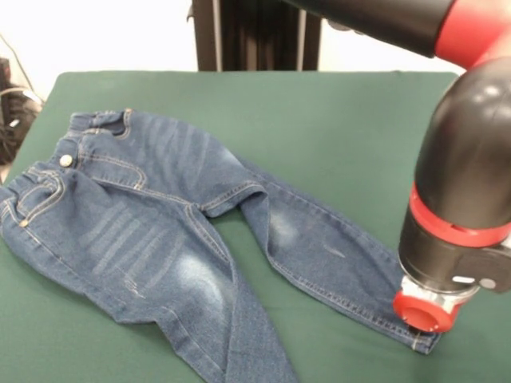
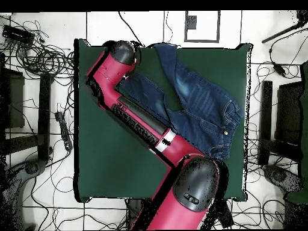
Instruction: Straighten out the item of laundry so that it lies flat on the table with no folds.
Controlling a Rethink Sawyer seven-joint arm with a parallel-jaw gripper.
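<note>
The item of laundry, a small pair of blue jeans (image 1: pixel 160 231), lies on the green table (image 1: pixel 335 112) with its waistband at the left and both legs spread toward the lower right. Cloth bunches in a fold at the crotch. One leg runs off the picture's bottom edge. The other leg's cuff (image 1: pixel 419 341) lies right under the arm's black and red wrist (image 1: pixel 459 231), whose red end cap touches or hovers just over it. The gripper itself is hidden behind the wrist. From overhead the jeans (image 2: pixel 192 102) lie at the table's (image 2: pixel 114 162) upper right, the arm's end (image 2: pixel 123 53) over one leg.
The red arm (image 2: pixel 150 126) crosses the table diagonally in the overhead view and covers part of one leg. Cables (image 2: pixel 42 60) and dark stands (image 2: pixel 45 114) ring the table on the floor. Bare green cloth lies beside the jeans on the arm's other side.
</note>
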